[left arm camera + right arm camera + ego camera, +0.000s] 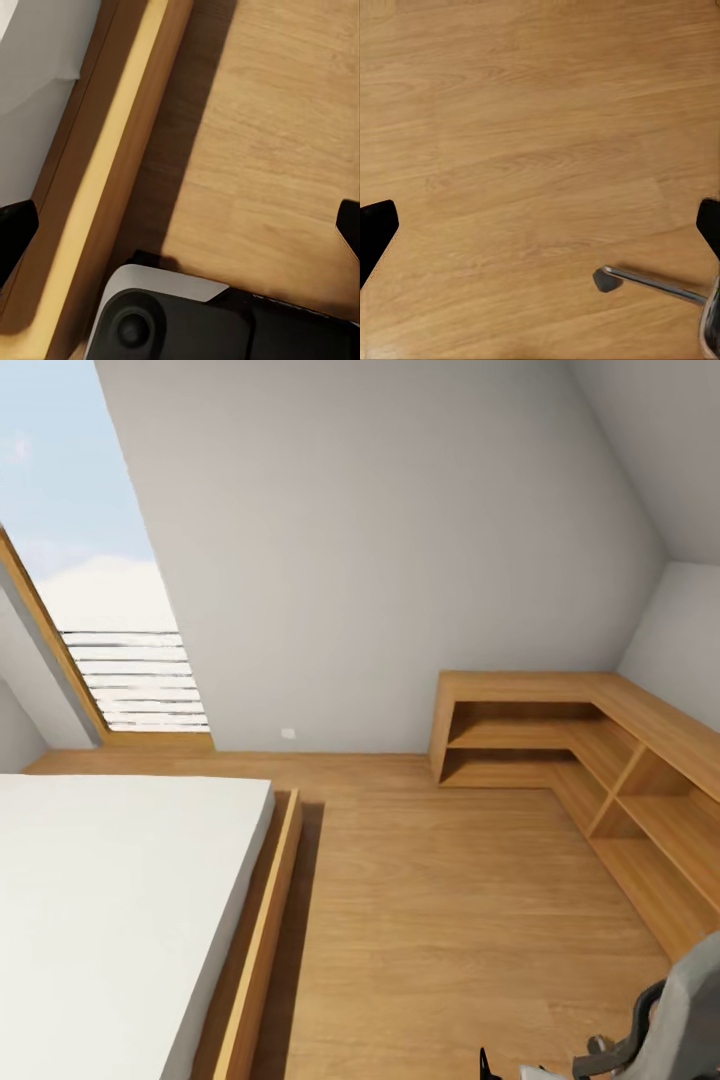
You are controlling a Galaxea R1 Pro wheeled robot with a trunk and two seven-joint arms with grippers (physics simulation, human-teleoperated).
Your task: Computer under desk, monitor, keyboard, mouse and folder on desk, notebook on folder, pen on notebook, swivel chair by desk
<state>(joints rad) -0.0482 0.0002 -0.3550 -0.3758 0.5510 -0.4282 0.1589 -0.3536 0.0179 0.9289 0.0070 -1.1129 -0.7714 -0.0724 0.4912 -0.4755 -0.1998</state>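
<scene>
From up at the robot's head, I see a bedroom with a sloped ceiling. The bed (110, 900) with its white mattress sits low in a wooden frame, and everything else is easiest placed from it: the slanted window (100, 600) rises just beyond its far end, and an L-shaped wooden shelf unit (590, 760) wraps the corner well across the floor (440, 920) from it. The swivel chair (680, 1010) shows as a grey padded edge with a black armrest, on the far side of the open floor from the bed, close to the robot. No desk, folder or keyboard is in sight, so I judge the robot is on its way, arms tucked low for travel.

The left wrist camera looks straight down at the bed frame (112, 150) and the strip of floor beside it. The left gripper (180, 225) has its dark fingertips (15, 225) set wide apart at the edges of the picture, with nothing between them. A grey and black part of the robot's own base (172, 315) lies below.

The right wrist camera looks down on bare floorboards away from the bed. The right gripper (540, 225) is likewise spread wide and empty. One chrome leg of the chair's base (656, 283), tipped by a dark caster, reaches in near one fingertip without touching it.
</scene>
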